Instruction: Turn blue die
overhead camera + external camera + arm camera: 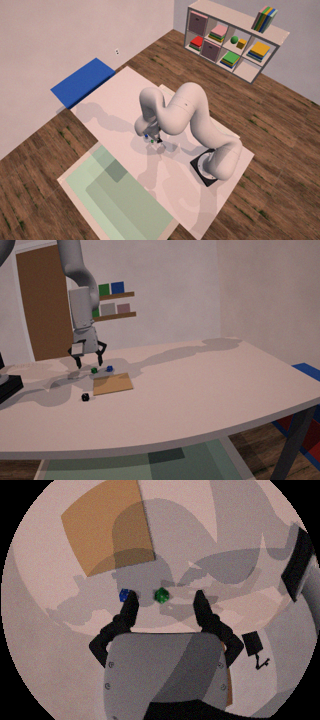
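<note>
The small blue die lies on the bare table just beyond the far edge of the tan mat. A green die lies next to it, also off the mat. A black die lies off the mat near its front left corner. My gripper is open and empty, hanging a little above the table. In the wrist view the green die sits between the fingertips and the blue die is just outside the left finger.
The arm's black base stands at the table's left end. The white table stretches wide to the right. A wall, a door and shelves stand behind it.
</note>
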You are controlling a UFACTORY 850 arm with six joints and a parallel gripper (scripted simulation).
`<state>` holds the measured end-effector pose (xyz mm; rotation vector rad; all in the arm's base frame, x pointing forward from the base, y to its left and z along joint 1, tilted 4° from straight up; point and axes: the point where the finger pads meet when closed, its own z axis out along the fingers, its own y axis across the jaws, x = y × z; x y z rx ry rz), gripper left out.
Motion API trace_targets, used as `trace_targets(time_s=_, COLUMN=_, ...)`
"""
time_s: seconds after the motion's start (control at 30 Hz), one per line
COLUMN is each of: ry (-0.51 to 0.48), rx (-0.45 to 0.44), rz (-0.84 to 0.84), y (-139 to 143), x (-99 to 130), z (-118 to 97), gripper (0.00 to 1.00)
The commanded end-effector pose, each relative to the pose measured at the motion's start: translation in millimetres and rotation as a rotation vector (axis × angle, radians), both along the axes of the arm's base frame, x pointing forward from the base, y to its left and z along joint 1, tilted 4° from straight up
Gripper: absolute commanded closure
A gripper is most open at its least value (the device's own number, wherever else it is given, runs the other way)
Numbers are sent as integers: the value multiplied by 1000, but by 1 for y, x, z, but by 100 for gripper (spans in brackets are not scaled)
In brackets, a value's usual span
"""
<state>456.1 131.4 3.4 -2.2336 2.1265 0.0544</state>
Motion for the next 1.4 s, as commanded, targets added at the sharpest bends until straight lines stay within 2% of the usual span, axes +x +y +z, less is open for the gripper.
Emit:
trace_targets(time_s=0.0, ry=-3, rx=3, rz=0, y=0, x=1, z=1, gripper=0)
trace_targets(time_s=1.03, ry=-3, rx=3, rz=0, y=0, x=1, z=1, gripper=0)
trace_targets(time_s=1.27, ry=-3, rx=3, rz=0, y=0, x=0, z=9, gripper=0)
trace_targets(time_s=1.37, ry=-3, rx=3, rz=0, y=-1, x=0, z=22, gripper=0)
